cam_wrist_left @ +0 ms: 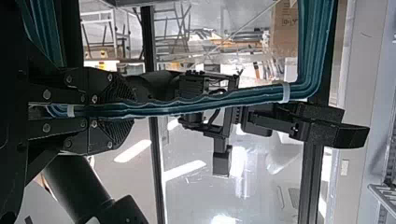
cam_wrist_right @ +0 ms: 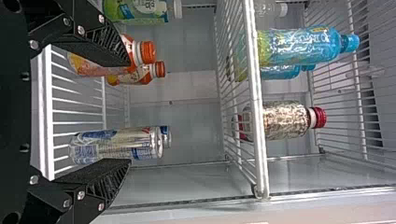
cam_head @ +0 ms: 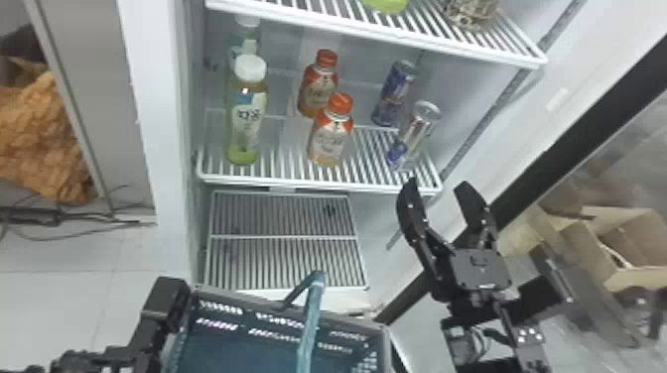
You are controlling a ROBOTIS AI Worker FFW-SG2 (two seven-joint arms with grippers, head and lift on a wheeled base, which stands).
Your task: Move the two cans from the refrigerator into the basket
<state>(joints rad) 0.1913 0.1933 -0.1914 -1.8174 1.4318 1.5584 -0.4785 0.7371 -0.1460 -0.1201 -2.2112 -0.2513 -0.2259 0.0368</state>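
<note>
Head view, right claw point(cam_head: 437, 183) wide near cans point(cam_head: 413, 136), orange-capped bottles point(cam_head: 331, 141) alongside, shelf point(cam_head: 377, 34) overhead

Two cans point(cam_head: 412, 136) on shelf point(cam_head: 298, 184), right of bottles point(cam_head: 331, 139), basket point(cam_head: 238, 353) before refrigerator point(cam_head: 158, 124)

Two cans point(cam_head: 413, 136) upright on shelf point(cam_head: 367, 187)
</note>
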